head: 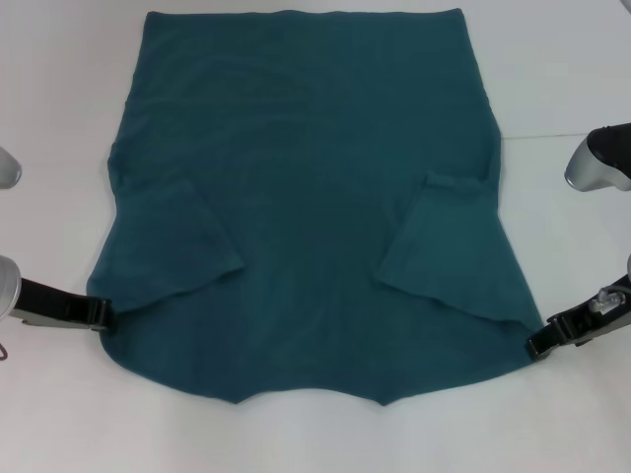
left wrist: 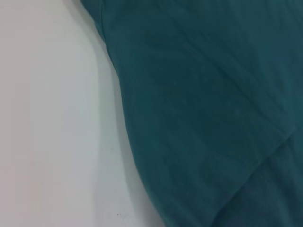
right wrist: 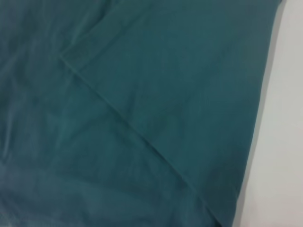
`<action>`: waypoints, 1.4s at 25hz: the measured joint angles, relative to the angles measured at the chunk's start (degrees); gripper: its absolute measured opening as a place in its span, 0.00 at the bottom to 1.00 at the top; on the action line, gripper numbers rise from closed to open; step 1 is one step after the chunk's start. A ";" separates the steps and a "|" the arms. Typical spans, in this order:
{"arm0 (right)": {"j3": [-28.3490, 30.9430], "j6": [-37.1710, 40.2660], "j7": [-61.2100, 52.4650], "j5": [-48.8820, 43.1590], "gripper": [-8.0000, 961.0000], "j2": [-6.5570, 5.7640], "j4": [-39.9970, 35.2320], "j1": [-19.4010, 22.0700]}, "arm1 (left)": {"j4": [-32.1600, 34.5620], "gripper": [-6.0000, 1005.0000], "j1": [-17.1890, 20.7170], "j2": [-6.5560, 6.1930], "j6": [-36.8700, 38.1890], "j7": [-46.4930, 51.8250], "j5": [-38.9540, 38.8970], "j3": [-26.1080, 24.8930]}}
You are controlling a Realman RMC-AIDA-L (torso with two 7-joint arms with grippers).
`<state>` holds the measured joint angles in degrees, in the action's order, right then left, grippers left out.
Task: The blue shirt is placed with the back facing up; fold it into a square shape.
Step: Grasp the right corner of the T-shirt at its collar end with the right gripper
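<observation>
White tabletop [head: 59,89] carries the blue shirt [head: 306,197], spread flat with both sleeves folded inward. Left claw [head: 103,313] and right claw [head: 537,345] each touch a near corner; the left one grips the cloth, the right one's grip cannot be told.

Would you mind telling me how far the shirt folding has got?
Done: both sleeves of the blue shirt lie folded inward. In hand: the left gripper holds one near corner; the right gripper touches the other, its grip cannot be told. Left: folding the body into a square.

Black left end effector [head: 99,313], black right end effector [head: 537,345], silver-grey arm housings
</observation>
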<state>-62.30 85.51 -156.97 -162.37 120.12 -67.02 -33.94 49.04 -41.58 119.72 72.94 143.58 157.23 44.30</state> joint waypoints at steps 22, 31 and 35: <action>-2.04 -3.05 -0.80 0.09 0.58 -0.07 3.98 -1.76 | -0.09 0.03 0.08 -0.02 -0.53 -0.24 0.06 -0.01; -3.18 -4.24 -0.82 -0.13 0.46 -0.13 6.87 -2.63 | -0.09 0.03 0.06 -0.02 -0.49 -0.24 0.05 -0.03; -3.29 -5.27 -0.77 0.13 0.31 -0.07 6.92 -2.67 | -0.09 0.03 0.07 -0.02 -0.48 -0.24 0.05 -0.03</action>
<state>-65.59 80.24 -157.74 -162.24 120.05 -60.10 -36.61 48.96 -41.51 119.71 72.46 143.35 157.28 44.27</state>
